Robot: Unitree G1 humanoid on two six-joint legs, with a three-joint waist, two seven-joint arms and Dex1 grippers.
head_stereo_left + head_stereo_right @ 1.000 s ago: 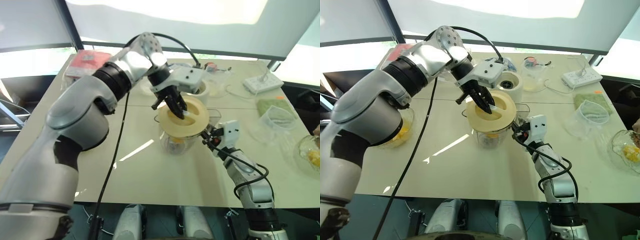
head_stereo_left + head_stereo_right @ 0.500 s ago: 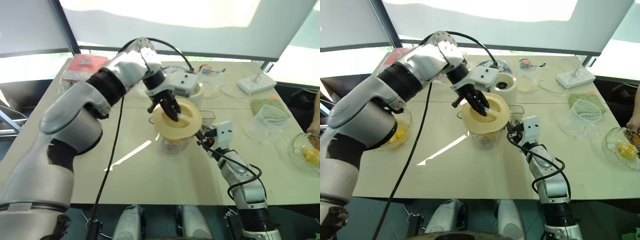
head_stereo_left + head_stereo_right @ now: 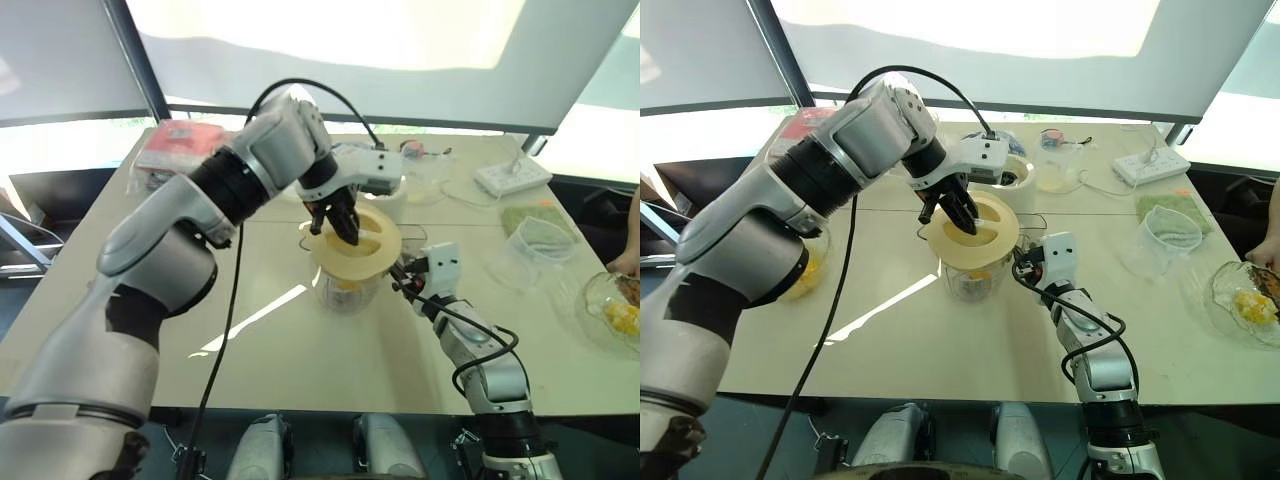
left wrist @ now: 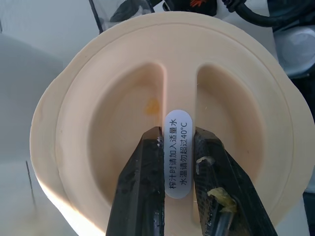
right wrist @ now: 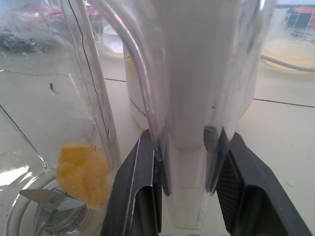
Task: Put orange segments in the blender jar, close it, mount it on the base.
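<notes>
The clear blender jar (image 3: 345,290) stands mid-table with a cream lid (image 3: 376,246) on top. My left gripper (image 4: 178,135) is shut on the lid's raised centre ridge (image 4: 178,88), which carries a white label. My right gripper (image 5: 186,142) is shut on the jar's handle (image 5: 189,98) from the right side. An orange segment (image 5: 81,174) lies at the jar's bottom beside the blade. The white blender base (image 3: 1016,178) stands just behind the jar.
A glass bowl of orange pieces (image 3: 806,266) sits at the left. Another bowl (image 3: 1243,296) is at the right edge, with a person's hand (image 3: 1268,250) over it. A clear cup (image 3: 1167,232), power strip (image 3: 1150,163) and red packet (image 3: 175,145) lie around the back.
The camera has shifted. My left gripper stays clamped on the lid ridge, and its wrist has turned a little. The right gripper keeps its hold on the handle.
</notes>
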